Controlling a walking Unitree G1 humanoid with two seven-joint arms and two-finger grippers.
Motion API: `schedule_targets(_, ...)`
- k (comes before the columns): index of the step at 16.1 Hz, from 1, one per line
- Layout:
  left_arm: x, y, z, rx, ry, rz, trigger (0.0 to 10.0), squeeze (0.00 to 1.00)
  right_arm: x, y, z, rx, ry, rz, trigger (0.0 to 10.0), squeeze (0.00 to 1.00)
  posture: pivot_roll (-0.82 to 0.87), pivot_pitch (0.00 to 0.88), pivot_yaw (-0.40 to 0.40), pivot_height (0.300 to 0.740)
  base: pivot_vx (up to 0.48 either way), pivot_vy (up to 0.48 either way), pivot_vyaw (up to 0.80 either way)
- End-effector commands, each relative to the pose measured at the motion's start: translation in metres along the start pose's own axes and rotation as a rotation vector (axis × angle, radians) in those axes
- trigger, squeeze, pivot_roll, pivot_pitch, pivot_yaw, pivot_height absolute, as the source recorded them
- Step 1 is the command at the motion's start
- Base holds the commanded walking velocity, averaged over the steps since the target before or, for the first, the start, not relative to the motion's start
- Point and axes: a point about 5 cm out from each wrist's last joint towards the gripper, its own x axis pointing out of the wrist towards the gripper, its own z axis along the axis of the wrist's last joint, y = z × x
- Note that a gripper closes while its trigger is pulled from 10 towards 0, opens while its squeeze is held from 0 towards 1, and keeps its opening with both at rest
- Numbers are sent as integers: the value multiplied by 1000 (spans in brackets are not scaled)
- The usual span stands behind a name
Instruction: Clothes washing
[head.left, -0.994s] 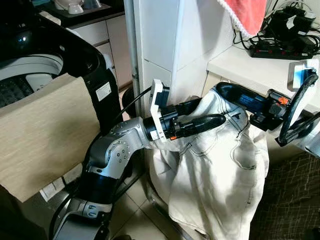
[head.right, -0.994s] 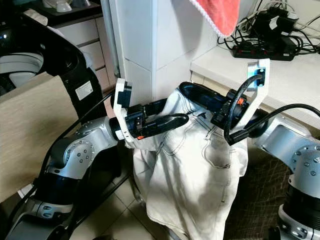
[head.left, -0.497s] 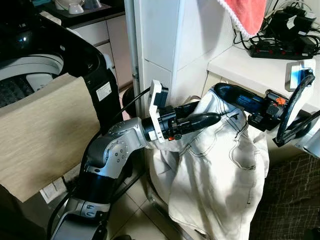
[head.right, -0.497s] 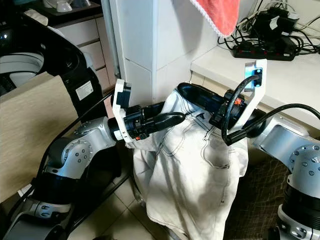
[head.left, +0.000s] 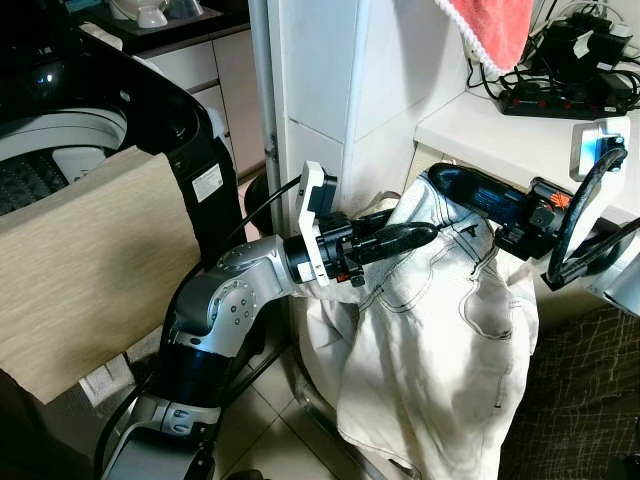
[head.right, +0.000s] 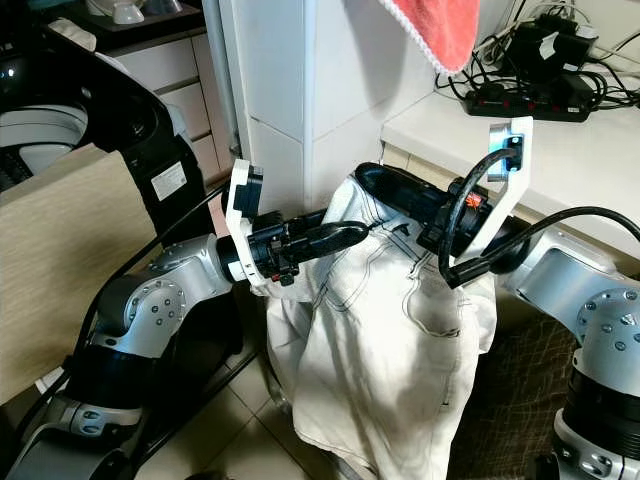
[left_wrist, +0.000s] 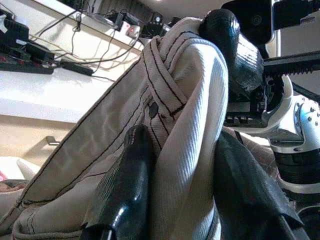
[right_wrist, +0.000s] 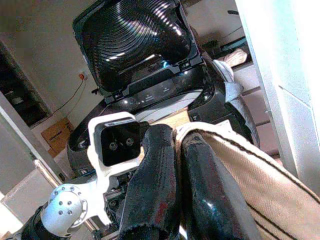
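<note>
Jeans (head.left: 430, 350) of pale cream denim hang between both arms in front of the white desk (head.left: 500, 130), waistband pinched by the left end effector (head.left: 400, 238) and by the right end effector (head.right: 375, 185), beside the open black washing machine (head.left: 90, 110).

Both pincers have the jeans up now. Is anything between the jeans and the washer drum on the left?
The jeans hang between the left pincer and right pincer. Toward the washer, a beige board stands in front of it, partly covering the opening. The white pillar stands just behind the jeans.
</note>
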Motion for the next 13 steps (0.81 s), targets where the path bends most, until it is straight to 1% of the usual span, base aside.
schedule_targets(1,3,-2,-1,8,13,-24,0,0,1,7,7,-43,-40,24,0,0,-73,0,29,740,0,0,0)
schedule_targets(7,1,2,5,35,-23,-1,0,0,3,7,8,-62,-53,9,0,0,-71,0,41,740,0,0,0)
schedule_targets(8,1,2,6,43,-22,1,0,0,3,8,7,-70,-55,8,2000,0,-66,0,42,740,0,0,0)
schedule_targets(9,1,2,7,49,-21,3,0,0,3,9,6,-76,-55,8,6902,431,-65,0,42,740,0,0,0)
schedule_targets(10,0,3,7,55,-21,8,0,0,3,8,6,-75,-55,0,10000,1000,-65,0,40,740,0,0,0)
schedule_targets(13,-4,8,16,101,-68,69,0,0,-1,6,7,-57,-78,-14,10000,1000,-65,0,40,740,0,0,0)
